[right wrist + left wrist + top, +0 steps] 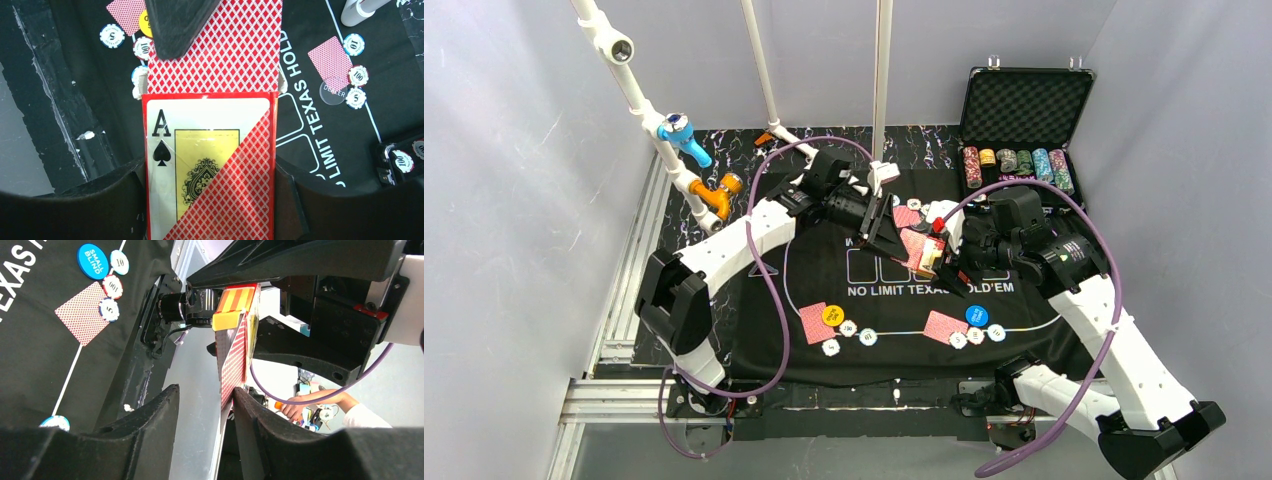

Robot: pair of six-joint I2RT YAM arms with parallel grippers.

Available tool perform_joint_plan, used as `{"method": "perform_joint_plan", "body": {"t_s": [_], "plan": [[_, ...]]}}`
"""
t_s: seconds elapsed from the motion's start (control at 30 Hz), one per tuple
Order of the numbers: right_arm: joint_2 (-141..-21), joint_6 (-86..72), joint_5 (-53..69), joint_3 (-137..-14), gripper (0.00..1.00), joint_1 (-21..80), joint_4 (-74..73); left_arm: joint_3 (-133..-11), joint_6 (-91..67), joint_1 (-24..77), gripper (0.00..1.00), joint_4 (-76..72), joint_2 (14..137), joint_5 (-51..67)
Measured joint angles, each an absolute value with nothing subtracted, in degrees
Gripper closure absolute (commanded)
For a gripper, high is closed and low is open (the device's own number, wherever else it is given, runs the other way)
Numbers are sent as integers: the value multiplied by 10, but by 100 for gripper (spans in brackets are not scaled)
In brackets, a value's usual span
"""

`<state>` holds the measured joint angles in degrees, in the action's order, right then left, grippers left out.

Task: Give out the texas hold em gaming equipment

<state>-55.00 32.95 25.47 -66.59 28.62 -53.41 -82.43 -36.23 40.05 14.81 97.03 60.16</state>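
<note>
Drawing a card from the card box (210, 165) | right fingers (107, 202) clamp the box above the mat (814, 275) | left fingers (155, 420) spread, card (220, 50) against one, unpinched | next, we judge: pinch, pull clear, lay at a seat with one card.

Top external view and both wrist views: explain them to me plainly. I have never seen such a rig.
The top view looks down on two white robot arms, left arm and right arm, working over a black felt mat. The other pictures come from cameras on each wrist. On the mat lie red-backed cards, small chips, a yellow disc and a blue disc; an open case stands behind. The right tool grips a card box. The left tool is open around a card sticking out of that box.
</note>
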Motion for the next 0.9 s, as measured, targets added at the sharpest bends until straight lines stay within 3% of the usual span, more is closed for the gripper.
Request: {"method": "perform_joint_plan", "body": {"t_s": [0.23,0.47,0.67,0.9], "plan": [[-549,329,255,-665,99,286,-534,-813,-375,385,54,124,962,604],[-547,330,256,-665,99,286,-534,-811,-387,384,71,105,955,593],[-547,330,252,-665,99,286,-537,-810,-391,381,100,105,946,593],[-543,331,245,-665,99,286,-539,-788,-407,362,100,75,927,606]]}}
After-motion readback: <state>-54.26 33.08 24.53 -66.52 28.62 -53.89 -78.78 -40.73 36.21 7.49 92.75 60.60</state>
